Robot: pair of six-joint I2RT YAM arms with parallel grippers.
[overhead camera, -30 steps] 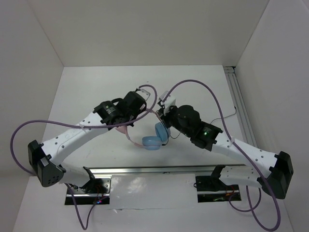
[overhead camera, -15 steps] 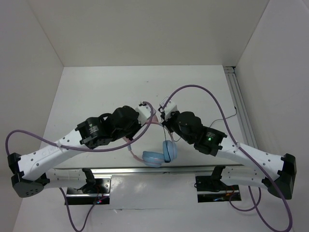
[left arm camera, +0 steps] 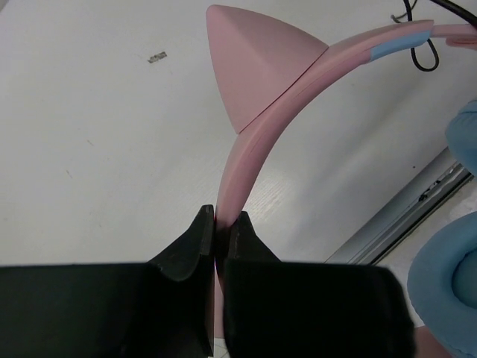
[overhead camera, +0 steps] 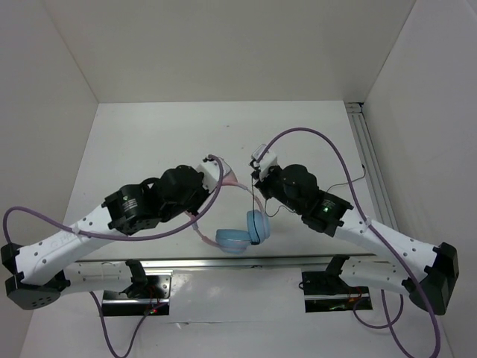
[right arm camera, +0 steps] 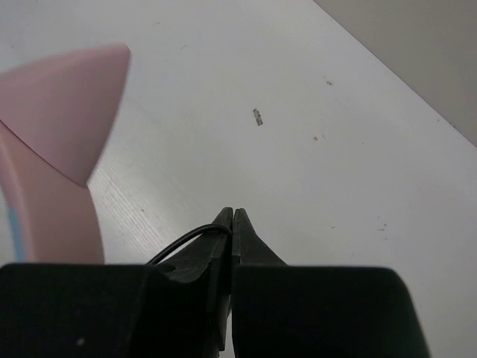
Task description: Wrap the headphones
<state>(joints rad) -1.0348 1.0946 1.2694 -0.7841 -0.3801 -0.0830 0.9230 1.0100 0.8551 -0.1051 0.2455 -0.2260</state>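
While your left fingers (left arm camera: 188, 250) clench the pink headband (left arm camera: 250, 145) of the headphones (overhead camera: 240, 236), your right fingers (right arm camera: 252, 247) pinch their thin black cord (right arm camera: 181, 240).

Right tool (right arm camera: 232, 224) pinches the headphones' thin black cord (right arm camera: 182, 237); their pink cat ear (right arm camera: 65, 104) looms at upper left

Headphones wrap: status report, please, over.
Left gripper shut on pink cat-ear headband of blue-cupped headphones. Right gripper shut on their thin black cord. Thick purple arm cable runs close beside headband.
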